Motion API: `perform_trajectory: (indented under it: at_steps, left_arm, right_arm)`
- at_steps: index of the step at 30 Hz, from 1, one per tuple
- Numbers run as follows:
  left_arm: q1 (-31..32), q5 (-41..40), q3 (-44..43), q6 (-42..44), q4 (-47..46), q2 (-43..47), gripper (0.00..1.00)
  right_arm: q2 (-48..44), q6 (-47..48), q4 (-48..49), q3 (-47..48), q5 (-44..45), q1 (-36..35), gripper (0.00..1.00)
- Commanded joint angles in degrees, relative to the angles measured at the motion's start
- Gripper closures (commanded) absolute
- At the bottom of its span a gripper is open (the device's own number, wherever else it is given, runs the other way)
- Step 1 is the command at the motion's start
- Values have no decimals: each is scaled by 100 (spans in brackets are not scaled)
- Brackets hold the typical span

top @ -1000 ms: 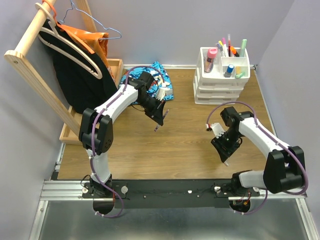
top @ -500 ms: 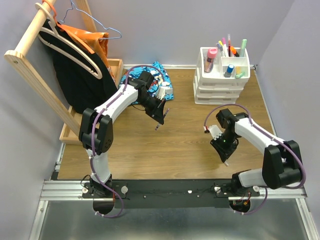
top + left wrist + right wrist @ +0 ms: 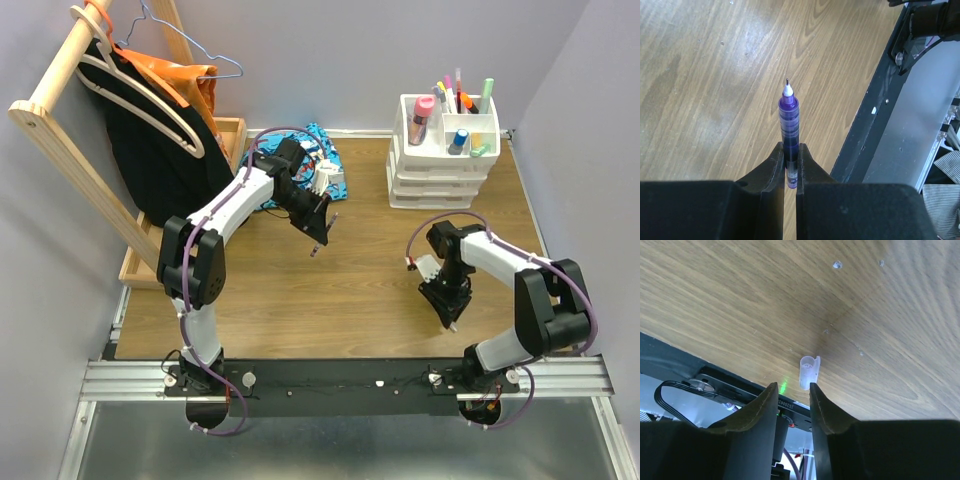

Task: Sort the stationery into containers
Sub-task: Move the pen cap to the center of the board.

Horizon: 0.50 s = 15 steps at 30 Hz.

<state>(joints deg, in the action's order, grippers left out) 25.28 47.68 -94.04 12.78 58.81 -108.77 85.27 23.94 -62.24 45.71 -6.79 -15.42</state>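
Most stationery (image 3: 447, 98) stands in the organiser (image 3: 440, 180) at one o'clock. Left gripper (image 3: 790, 147), jaws clamped on an unsorted purple pen (image 3: 788, 115), hovers over the bench (image 3: 300, 300); right gripper (image 3: 794, 385), jaws parted, points at a clear cap (image 3: 809, 371).

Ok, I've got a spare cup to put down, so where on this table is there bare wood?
Widest: the middle, between the left gripper and right gripper, down to the front rail. Also a narrow gap between blue cloth and organiser. Crowded: the back-left corner by the wooden rack.
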Motion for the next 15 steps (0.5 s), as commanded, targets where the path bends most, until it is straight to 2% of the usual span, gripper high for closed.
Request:
perform_trajectory:
  at_steps: [1,8,15]
  left_arm:
    - [-119,233,-211,6,-45,-91,100]
    - [-172,312,-466,-109,-62,-276,100]
    - [-199,347,-932,-196,61,-505,100]
  right_arm:
    - [208,-4,150,-36,212,-58,56]
    - [402,49,142,34,379,-84,56]
    - [718,137,159,175,652,-101,60]
